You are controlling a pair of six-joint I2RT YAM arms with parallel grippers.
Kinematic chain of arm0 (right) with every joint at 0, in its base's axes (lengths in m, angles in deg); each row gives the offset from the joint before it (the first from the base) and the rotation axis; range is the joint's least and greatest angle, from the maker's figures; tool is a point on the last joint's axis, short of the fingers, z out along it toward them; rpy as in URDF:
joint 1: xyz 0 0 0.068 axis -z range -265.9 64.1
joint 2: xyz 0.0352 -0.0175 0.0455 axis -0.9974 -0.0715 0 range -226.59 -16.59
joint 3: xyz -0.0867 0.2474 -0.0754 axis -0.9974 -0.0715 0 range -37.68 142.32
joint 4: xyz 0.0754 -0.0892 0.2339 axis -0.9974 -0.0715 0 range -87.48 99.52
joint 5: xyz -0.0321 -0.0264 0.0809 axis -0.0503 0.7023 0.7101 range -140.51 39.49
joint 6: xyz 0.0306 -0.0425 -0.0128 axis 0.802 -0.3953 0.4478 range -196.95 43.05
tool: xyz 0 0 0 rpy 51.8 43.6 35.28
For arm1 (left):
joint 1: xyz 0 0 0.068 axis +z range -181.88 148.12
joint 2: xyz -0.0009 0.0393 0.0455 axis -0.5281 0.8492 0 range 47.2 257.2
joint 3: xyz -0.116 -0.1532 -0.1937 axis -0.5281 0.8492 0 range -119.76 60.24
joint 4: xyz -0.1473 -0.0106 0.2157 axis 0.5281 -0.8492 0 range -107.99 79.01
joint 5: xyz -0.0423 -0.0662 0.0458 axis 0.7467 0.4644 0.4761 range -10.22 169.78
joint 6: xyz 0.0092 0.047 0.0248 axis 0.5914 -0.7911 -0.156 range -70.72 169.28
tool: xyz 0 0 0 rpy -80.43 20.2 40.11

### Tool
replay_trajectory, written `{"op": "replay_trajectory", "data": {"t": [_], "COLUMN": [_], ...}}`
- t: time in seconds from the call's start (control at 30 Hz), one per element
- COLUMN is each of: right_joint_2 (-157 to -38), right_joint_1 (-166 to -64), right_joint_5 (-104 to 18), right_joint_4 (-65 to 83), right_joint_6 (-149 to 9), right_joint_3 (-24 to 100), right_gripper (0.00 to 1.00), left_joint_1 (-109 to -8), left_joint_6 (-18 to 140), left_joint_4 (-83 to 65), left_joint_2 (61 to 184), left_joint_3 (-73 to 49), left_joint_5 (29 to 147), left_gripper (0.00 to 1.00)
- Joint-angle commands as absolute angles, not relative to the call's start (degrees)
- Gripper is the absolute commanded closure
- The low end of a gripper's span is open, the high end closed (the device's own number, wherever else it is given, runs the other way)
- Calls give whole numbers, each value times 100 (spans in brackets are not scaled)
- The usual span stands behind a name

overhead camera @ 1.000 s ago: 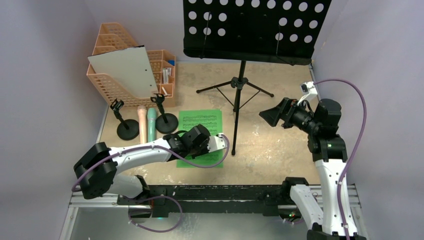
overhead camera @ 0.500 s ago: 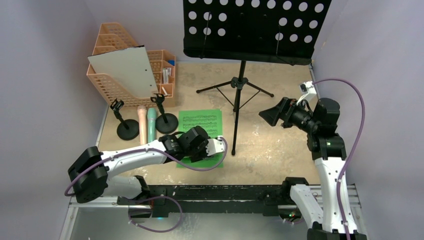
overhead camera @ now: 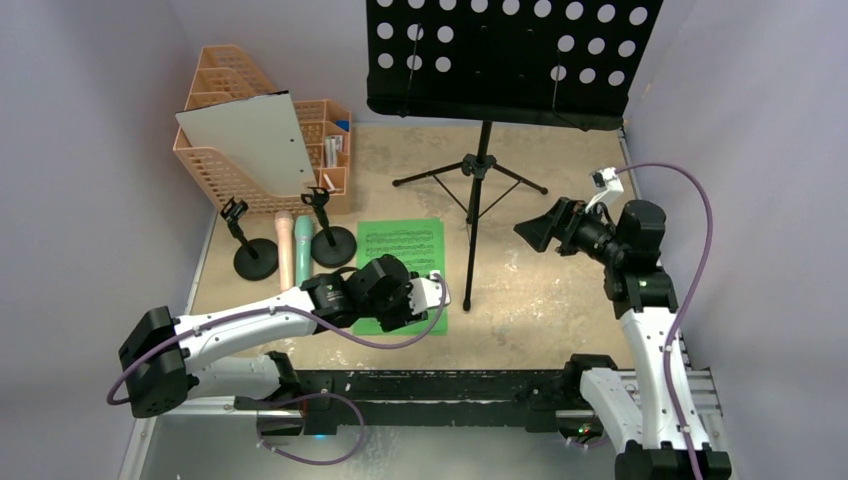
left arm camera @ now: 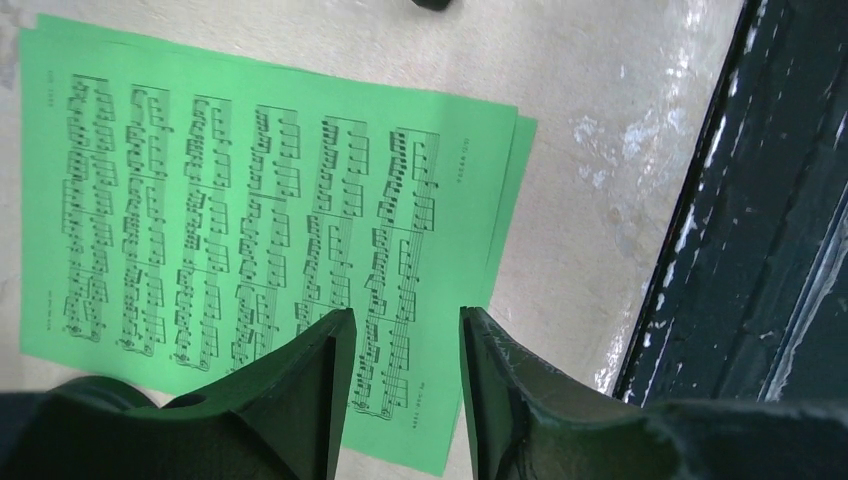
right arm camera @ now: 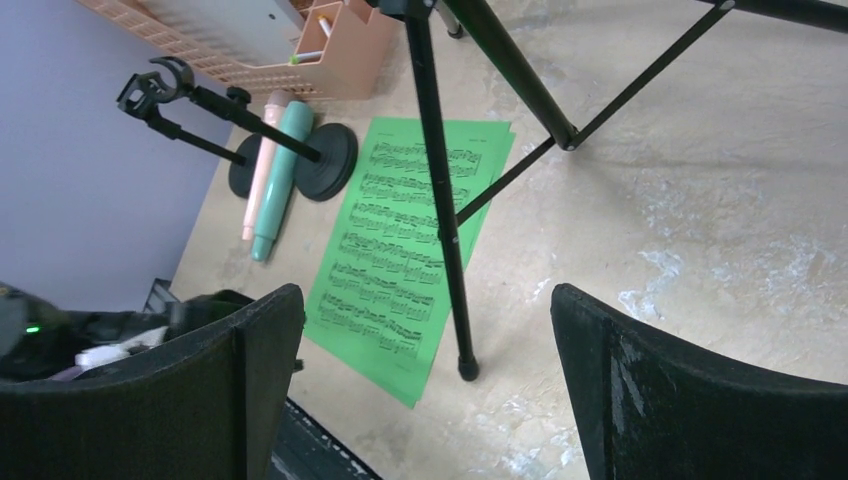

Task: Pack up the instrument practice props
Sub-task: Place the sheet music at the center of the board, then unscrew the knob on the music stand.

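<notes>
Hovering at lower centre of the top view, your left gripper [left arm camera: 405, 325] shows parted fingers, nothing between them, just above the two stacked green sheet-music pages [left arm camera: 250, 200]. Your right gripper [right arm camera: 425, 295] gapes wide and empty at the right, near the music stand [overhead camera: 500, 60].

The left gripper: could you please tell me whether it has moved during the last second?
Yes. The left gripper has drawn back slightly, upward and nearer.
</notes>
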State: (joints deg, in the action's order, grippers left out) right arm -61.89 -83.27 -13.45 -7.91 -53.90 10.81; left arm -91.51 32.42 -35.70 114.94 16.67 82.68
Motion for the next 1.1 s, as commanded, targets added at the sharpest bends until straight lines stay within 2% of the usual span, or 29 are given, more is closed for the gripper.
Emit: {"op": "replay_trajectory", "data": {"t": [0.0, 0.07, 0.23, 0.43, 0.5, 0.6, 0.83, 1.07], "right_joint_2": [-6076, -5996, -5973, -6542, -6801, -7287, -8437, -9376], "right_joint_1": [-8344, -8344, -8423, -8660, -8817, -9049, -9508, -9815], "right_joint_5": [-1264, -1245, -1479, -1790, -1906, -2092, -2660, -2949], "right_joint_4": [576, 1378, 3574, 5425, 6021, 6603, 8040, 8304], "right_joint_6": [-5098, -4967, -4415, -4574, -4726, -4991, -5377, -5488], "right_joint_3": [551, 282, -524, -729, -752, -667, -444, 354], "right_gripper": [5, 4, 4, 3, 3, 4, 6, 11], "left_joint_1": [-9143, -9078, -8562, -8366, -8311, -8194, -7784, -7473], "left_joint_6": [3900, 4239, 5238, 6049, 6220, 6233, 6248, 6212], "left_joint_4": [-3078, -2834, -1975, -178, 537, 1084, 2167, 3068], "left_joint_2": [11190, 11102, 10970, 10961, 11051, 11285, 11908, 12533], "left_joint_3": [1428, 1392, 1525, 1996, 2094, 2070, 1978, 1647], "left_joint_5": [7840, 7418, 7261, 6688, 6668, 6773, 7152, 7759], "left_gripper": [54, 51, 44, 29, 20, 16, 14, 15]}}
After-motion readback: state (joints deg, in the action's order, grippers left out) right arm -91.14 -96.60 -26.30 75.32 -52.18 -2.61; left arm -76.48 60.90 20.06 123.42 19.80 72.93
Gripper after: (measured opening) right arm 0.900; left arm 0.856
